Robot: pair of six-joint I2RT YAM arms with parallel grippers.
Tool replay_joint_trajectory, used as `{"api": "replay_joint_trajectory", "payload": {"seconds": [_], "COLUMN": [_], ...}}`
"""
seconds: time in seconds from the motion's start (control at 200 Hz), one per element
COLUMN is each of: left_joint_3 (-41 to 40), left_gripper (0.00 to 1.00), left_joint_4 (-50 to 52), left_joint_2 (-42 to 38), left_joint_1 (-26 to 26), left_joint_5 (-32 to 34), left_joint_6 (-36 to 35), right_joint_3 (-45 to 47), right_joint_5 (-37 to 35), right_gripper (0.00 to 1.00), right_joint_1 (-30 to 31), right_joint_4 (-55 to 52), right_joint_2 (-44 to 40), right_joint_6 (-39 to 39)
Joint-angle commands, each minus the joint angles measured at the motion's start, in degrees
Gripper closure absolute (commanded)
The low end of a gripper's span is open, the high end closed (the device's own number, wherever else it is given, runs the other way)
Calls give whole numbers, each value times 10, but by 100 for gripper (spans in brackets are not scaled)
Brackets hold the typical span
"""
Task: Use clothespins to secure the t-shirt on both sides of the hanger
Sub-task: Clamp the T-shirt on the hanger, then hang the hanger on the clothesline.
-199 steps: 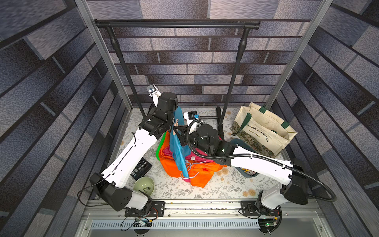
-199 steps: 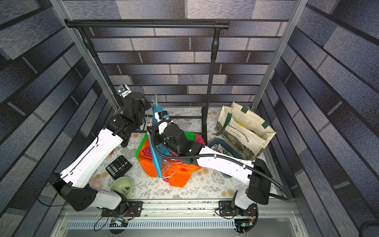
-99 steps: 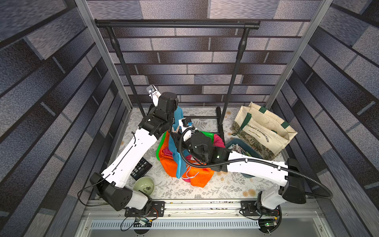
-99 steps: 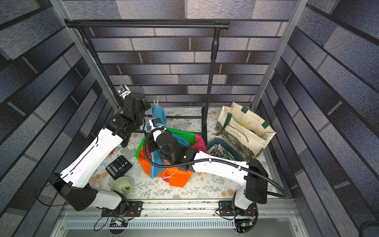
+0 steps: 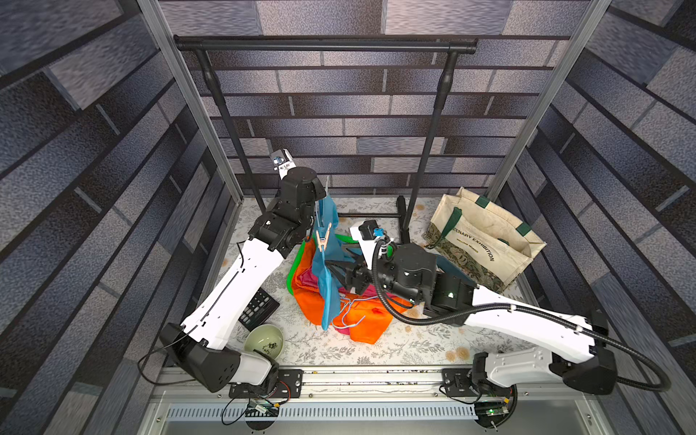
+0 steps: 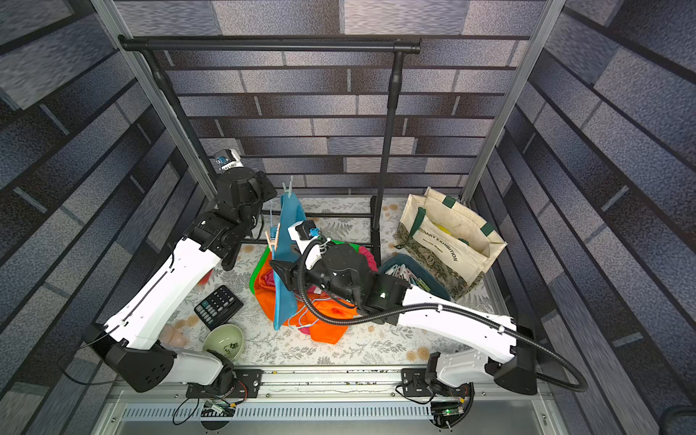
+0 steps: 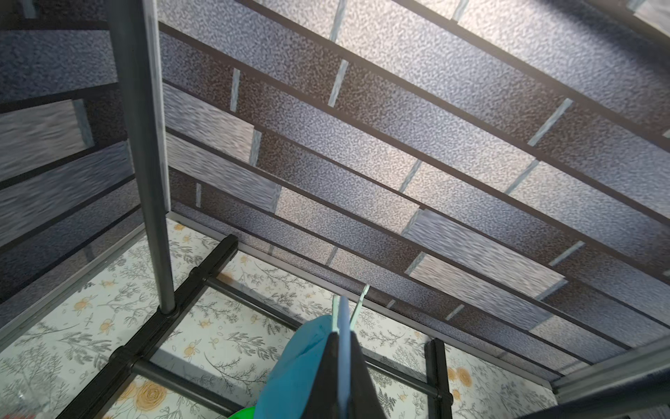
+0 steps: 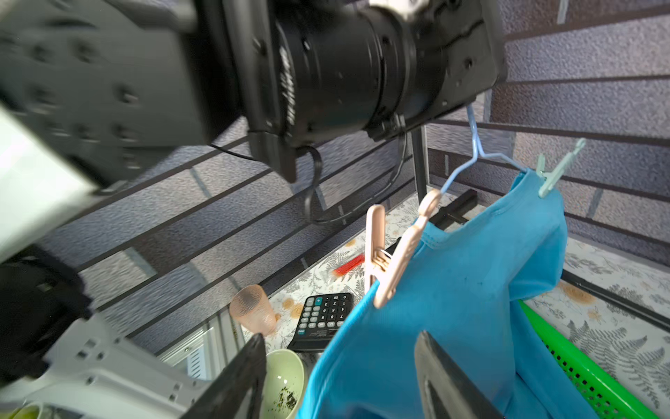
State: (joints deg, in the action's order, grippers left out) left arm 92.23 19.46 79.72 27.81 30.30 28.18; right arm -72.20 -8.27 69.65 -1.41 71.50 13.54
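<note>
Hanging t-shirt, in a top view: is dangling over the surface, peach clothespin biting one shoulder.
Left pincer, left wrist: is clamping the hanger, mint clothespin beyond.
Right pincer, right wrist: is gaping empty; peach clothespin is tilting just ahead, untouched.

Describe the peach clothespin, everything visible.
The peach clothespin is a plastic spring peg, two long legs joined at a middle pivot. Its handle ends splay apart and point up. Its jaws are closed on the shoulder edge of the blue t-shirt, beside where the hanger wire goes under the cloth. It stands tilted. A top view shows it raised above the table. The open right gripper sits lower by the shirt, apart from it.
</note>
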Motion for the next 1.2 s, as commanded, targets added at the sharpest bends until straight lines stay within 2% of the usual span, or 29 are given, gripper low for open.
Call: {"api": "replay_joint_trajectory", "payload": {"seconds": [0.0,0.115,0.23,0.281,0.376,0.466,0.521,0.556,0.706,0.772,0.952,1.107,1.197], "left_joint_3": [-5,4,40,46,41,43,44,43,49,59,72,73,64], "left_gripper": [100,100,100,100,100,100,100,100,100,100,100,100,100], "left_joint_4": [-54,-47,15,27,27,41,52,55,73,79,89,89,60], "left_joint_2": [-38,-49,-52,-58,-75,-91,-103,-109,-124,-125,-121,-120,-120], "left_joint_1": [-10,-20,-45,-61,-81,-85,-87,-88,-108,-120,-146,-149,-148], "left_joint_5": [-122,-242,-427,-511,-644,-721,-743,-754,-812,-861,-919,-915,-845], "left_joint_6": [-71,-114,-154,-158,-159,-178,-192,-199,-210,-213,-215,-209,-179], "right_joint_3": [7,-3,-11,-18,-33,-42,-49,-53,-74,-86,-108,-108,-103], "right_joint_5": [54,37,-35,-45,29,98,121,132,239,273,359,400,446], "right_gripper": [32,29,29,30,32,31,32,35,42,45,41,41,45], "right_joint_1": [5,4,1,-12,-85,-154,-181,-193,-233,-253,-317,-348,-352], "right_joint_4": [-71,-129,-191,-220,-269,-296,-315,-327,-390,-420,-461,-439,-399], "right_joint_2": [-50,-95,-119,-125,-129,-130,-128,-128,-126,-122,-109,-103,-89], "right_joint_6": [-30,-79,-152,-175,-179,-182,-191,-197,-222,-236,-258,-256,-215]}}
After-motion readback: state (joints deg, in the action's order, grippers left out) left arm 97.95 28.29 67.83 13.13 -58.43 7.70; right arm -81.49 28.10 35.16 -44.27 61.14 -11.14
